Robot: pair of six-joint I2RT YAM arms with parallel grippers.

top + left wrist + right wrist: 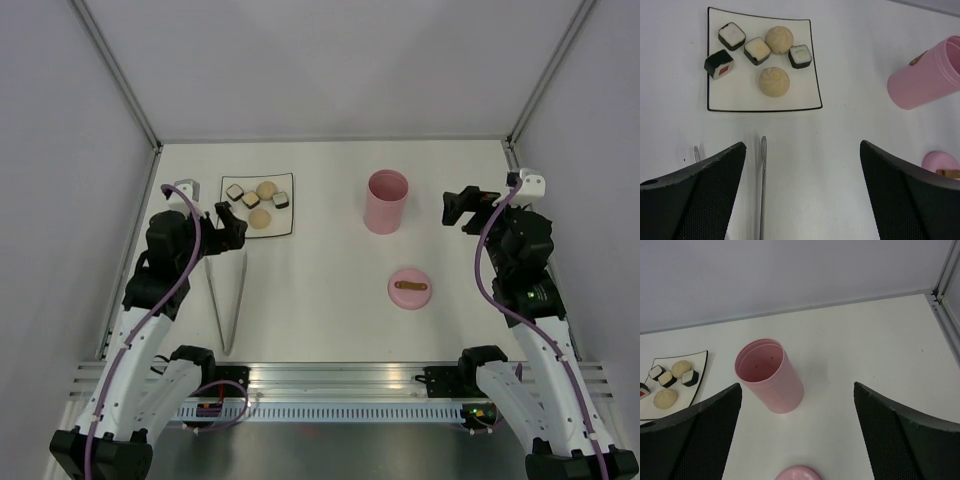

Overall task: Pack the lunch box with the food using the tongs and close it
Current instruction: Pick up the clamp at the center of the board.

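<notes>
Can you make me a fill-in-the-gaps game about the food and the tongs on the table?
The plate holds ___ pieces of food. Of these, the round balls number ___. The lunch box and its lid are coloured ___. The left claw and right claw are both ___.
Missing words: six, two, pink, open.
</notes>
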